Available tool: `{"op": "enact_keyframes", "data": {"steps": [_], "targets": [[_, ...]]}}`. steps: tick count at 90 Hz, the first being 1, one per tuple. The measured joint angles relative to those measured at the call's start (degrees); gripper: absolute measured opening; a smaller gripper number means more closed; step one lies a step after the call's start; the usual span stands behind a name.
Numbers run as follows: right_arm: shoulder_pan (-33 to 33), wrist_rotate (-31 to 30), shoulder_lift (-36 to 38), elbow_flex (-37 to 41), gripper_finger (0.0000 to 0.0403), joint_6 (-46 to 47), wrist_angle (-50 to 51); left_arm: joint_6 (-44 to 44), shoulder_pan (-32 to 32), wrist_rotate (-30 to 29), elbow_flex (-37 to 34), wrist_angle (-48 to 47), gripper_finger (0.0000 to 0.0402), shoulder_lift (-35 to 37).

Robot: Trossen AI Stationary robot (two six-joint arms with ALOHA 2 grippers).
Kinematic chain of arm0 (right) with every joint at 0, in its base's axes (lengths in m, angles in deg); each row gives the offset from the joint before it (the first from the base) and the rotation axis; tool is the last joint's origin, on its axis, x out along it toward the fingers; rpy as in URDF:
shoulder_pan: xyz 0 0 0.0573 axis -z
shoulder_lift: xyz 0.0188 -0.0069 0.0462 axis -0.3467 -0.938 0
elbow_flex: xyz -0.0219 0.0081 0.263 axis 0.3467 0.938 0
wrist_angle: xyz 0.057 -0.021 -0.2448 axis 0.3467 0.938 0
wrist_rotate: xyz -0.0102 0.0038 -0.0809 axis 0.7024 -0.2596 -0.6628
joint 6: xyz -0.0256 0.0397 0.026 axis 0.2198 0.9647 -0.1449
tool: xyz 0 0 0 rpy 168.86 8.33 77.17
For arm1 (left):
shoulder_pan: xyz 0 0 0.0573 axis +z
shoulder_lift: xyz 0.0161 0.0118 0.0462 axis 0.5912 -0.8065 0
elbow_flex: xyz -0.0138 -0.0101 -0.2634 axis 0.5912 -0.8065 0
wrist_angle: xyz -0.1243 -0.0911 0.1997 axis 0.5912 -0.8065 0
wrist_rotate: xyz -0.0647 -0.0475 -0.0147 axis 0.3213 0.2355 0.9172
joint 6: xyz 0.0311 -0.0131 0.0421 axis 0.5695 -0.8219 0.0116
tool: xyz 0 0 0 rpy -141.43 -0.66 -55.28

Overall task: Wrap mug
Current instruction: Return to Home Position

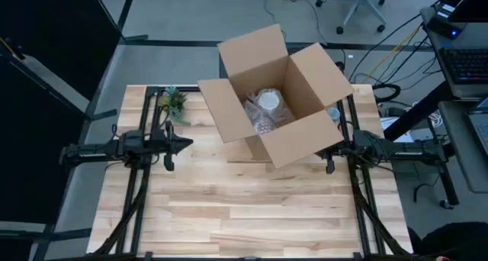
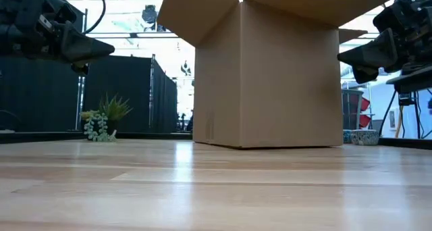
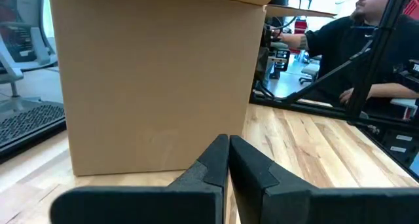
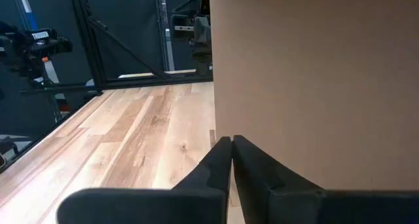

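We've got the bubble-wrapped mug (image 1: 267, 112) sitting down inside the open box (image 1: 301, 139), so the left gripper (image 3: 228, 140) and right gripper (image 4: 232, 140) flank it empty, fingers pressed together, since the packing looks finished.

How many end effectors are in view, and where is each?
2. The left end effector hovers left of the open brown cardboard box; the right end effector hovers at the box's right side. Both are shut.
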Motion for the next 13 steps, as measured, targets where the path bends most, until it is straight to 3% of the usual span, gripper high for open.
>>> {"op": "enact_keyframes", "data": {"steps": [13], "targets": [[0.0, 0.0, 0.0, 0.0, 0.0002, 0.0, 0.0, 0.0, 0.0, 0.0, 0.0, 0.0, 0.0000, 0.0]]}}
